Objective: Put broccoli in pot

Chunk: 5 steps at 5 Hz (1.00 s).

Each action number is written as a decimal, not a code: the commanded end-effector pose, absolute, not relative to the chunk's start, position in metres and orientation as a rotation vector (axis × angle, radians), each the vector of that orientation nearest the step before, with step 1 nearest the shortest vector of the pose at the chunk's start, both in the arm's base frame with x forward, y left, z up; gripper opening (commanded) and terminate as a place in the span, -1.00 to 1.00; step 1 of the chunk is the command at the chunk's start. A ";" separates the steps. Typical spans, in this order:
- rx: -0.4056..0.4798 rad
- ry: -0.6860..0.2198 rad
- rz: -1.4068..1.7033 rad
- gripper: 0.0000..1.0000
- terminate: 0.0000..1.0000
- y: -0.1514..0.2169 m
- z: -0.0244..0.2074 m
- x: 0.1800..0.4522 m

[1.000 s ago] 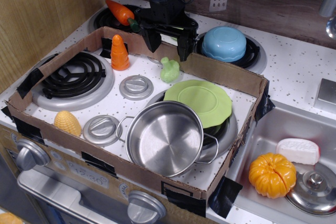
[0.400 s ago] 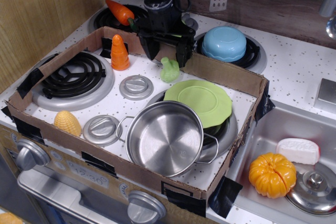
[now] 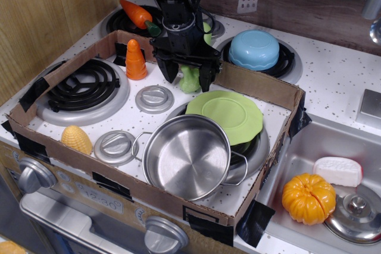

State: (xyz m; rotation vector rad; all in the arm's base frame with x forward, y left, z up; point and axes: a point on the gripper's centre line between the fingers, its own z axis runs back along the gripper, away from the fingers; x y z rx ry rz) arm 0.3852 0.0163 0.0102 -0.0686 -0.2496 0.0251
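Fingers (image 3: 170, 69) straddling broccoli (image 3: 190, 79) (no legible labels), pot (image 3: 186, 156) apart

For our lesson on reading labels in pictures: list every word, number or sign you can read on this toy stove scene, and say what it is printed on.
None can be read.
The stove's front panel has faint printed markings between the knobs: too blurred to read.
The pot, broccoli, green plate and cardboard box carry no visible text.
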 end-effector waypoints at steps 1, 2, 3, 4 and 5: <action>-0.025 -0.324 0.015 -1.00 -1.00 0.013 0.034 0.394; -0.026 -0.317 0.025 -1.00 -1.00 0.009 0.043 0.390; 0.027 -0.326 0.044 -1.00 -1.00 0.006 0.070 0.384; 0.081 -0.346 0.058 -1.00 -1.00 0.012 0.091 0.376; 0.124 -0.347 0.096 -1.00 -1.00 0.012 0.110 0.365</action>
